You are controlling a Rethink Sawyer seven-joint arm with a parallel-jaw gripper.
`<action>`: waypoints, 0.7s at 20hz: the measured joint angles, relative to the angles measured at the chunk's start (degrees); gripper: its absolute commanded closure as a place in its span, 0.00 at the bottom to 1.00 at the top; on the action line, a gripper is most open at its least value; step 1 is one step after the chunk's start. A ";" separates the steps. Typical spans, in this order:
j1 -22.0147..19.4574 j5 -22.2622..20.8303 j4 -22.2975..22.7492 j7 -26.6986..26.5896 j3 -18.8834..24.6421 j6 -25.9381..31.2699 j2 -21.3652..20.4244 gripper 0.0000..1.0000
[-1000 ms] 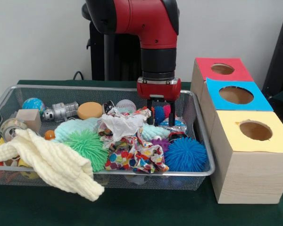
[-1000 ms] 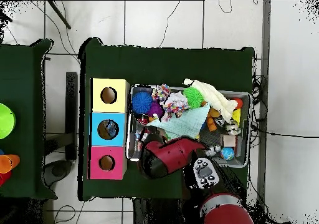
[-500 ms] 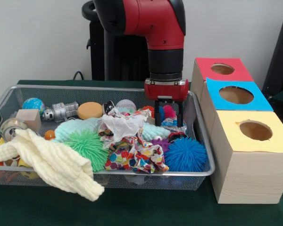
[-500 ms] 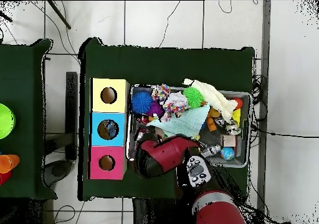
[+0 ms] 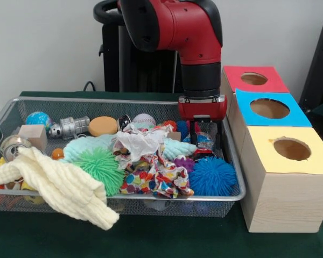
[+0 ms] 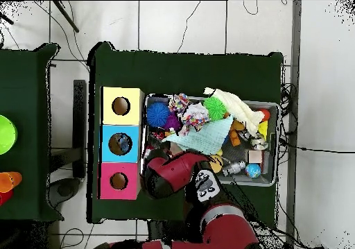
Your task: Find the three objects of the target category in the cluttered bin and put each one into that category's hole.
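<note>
In the front view my gripper [image 5: 205,141] hangs low over the right end of the wire bin [image 5: 232,161], near its far rim. Its fingers [image 5: 219,137] stand apart, open, with no object clearly held between them. Just left of it lies a small blue spiky toy [image 5: 182,129]. Nearer the camera sit a big blue spiky ball [image 5: 212,176], a small purple spiky ball [image 5: 184,163] and a green spiky ball [image 5: 99,165]. Right of the bin stand the red [image 5: 253,79], blue [image 5: 269,108] and yellow [image 5: 292,149] hole boxes. From overhead the arm [image 6: 170,177] hides the gripper.
Cloths fill the bin's middle: a dotted one [image 5: 153,177], a white crumpled one [image 5: 139,141], a teal one [image 5: 89,145], and a cream one [image 5: 54,185] draped over the front rim. An orange disc [image 5: 102,126], silver robot toy [image 5: 70,128], globe ball [image 5: 37,119] and wooden cube [image 5: 33,135] lie left.
The arm has slid right along the bin's far side toward the boxes and dropped slightly. The bin's contents look unmoved.
</note>
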 measured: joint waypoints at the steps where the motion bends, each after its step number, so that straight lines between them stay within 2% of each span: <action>1: 0.04 -0.01 -0.02 0.00 -0.10 -0.24 0.06 0.00; 12: 2.02 0.20 -0.78 0.00 -2.27 -2.04 0.50 0.00; 13: 3.12 0.52 -1.24 0.00 -2.64 -2.58 0.56 1.00; 14: 3.35 0.58 -1.33 0.00 -2.66 -2.67 0.56 1.00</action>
